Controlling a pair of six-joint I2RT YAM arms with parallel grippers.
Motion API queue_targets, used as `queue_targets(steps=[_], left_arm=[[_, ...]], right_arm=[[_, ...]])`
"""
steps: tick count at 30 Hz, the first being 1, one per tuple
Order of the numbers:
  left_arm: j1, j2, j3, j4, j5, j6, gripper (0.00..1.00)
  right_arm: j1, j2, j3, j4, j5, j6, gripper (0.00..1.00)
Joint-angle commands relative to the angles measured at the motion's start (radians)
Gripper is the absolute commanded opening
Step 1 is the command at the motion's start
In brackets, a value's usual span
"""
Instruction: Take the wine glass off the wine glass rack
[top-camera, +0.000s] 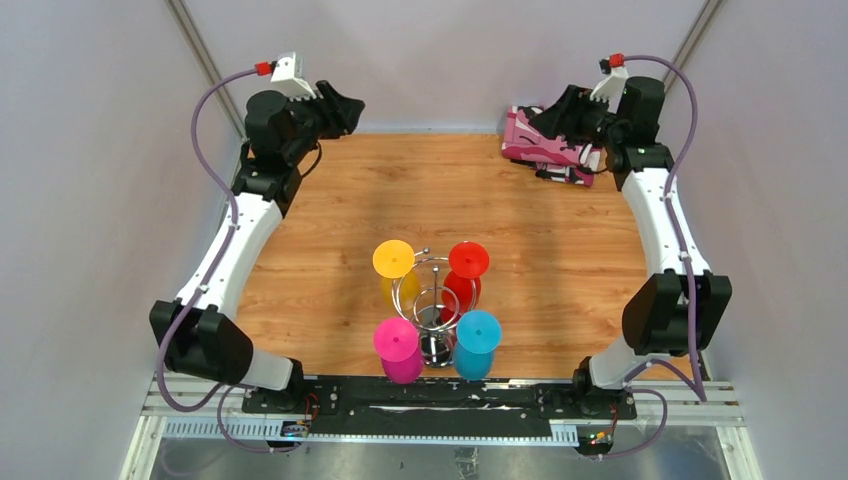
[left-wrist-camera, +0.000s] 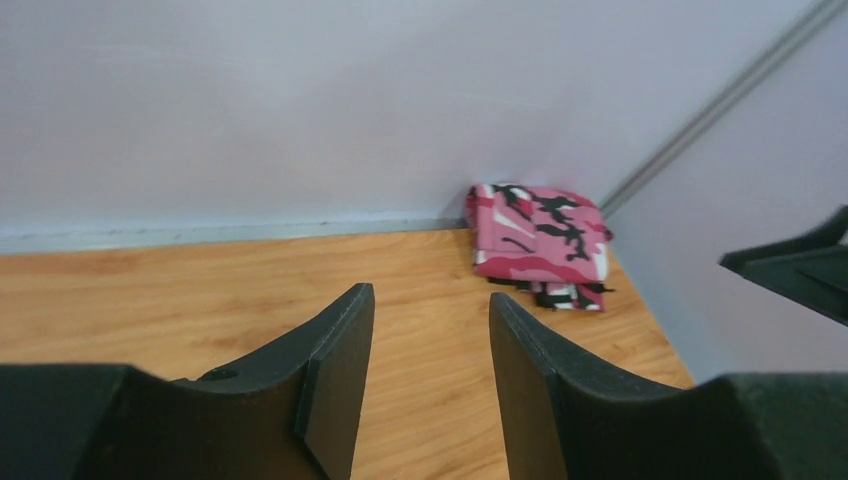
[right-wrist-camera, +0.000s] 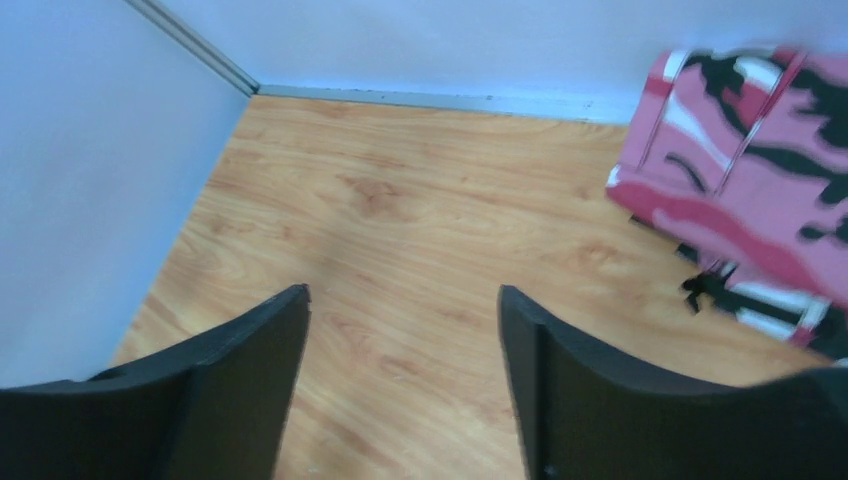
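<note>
The left gripper (left-wrist-camera: 430, 300) stands parted with nothing between its fingers. The right gripper (right-wrist-camera: 405, 300) gapes wider and is equally empty. Both hover at the table's (top-camera: 420, 190) far end, apparently parked clear of the work. A pink camouflage cloth (right-wrist-camera: 750, 200) lies just beside the right one. Well away from both, toward the arm bases, the wine glass rack (top-camera: 435, 300) hangs four glasses upside down by their feet: yellow glass (top-camera: 393, 260), red glass (top-camera: 468, 260), pink glass (top-camera: 397, 340), blue glass (top-camera: 477, 332). Hung this way, one should lift off its hook.
</note>
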Motion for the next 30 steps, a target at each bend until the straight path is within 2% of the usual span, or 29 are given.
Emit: queue_targets(steps=[1, 4, 8, 11, 16, 18, 20, 25, 30], left_arm=[[0.003, -0.048, 0.046, -0.237, -0.266, 0.060, 0.51], [0.003, -0.062, 0.067, -0.362, -0.314, 0.081, 0.50], [0.001, -0.207, -0.158, -0.198, -0.186, 0.042, 0.52], [0.000, -0.319, -0.317, -0.027, -0.103, 0.001, 0.53], [-0.003, -0.400, -0.315, -0.120, -0.163, 0.065, 0.55], [-0.003, -0.420, -0.320, -0.152, -0.182, 0.075, 0.55], [-0.003, -0.445, -0.344, -0.157, -0.199, 0.070, 0.55], [-0.003, -0.510, -0.402, -0.174, -0.198, 0.048, 0.56], [-0.003, -0.563, -0.423, -0.216, -0.209, 0.054, 0.56]], right_arm=[[0.014, -0.008, 0.097, -0.160, 0.087, -0.024, 0.67], [0.119, -0.068, 0.104, -0.278, 0.313, -0.116, 0.69], [0.278, -0.197, 0.009, -0.304, 0.560, -0.154, 0.68], [0.428, -0.272, -0.044, -0.328, 0.687, -0.185, 0.65], [0.579, -0.349, -0.055, -0.405, 0.747, -0.196, 0.60], [0.655, -0.375, -0.055, -0.419, 0.772, -0.196, 0.55], [0.747, -0.400, -0.061, -0.432, 0.804, -0.198, 0.55], [0.996, -0.410, -0.082, -0.494, 0.897, -0.206, 0.64], [1.202, -0.359, -0.092, -0.568, 1.068, -0.184, 0.69]])
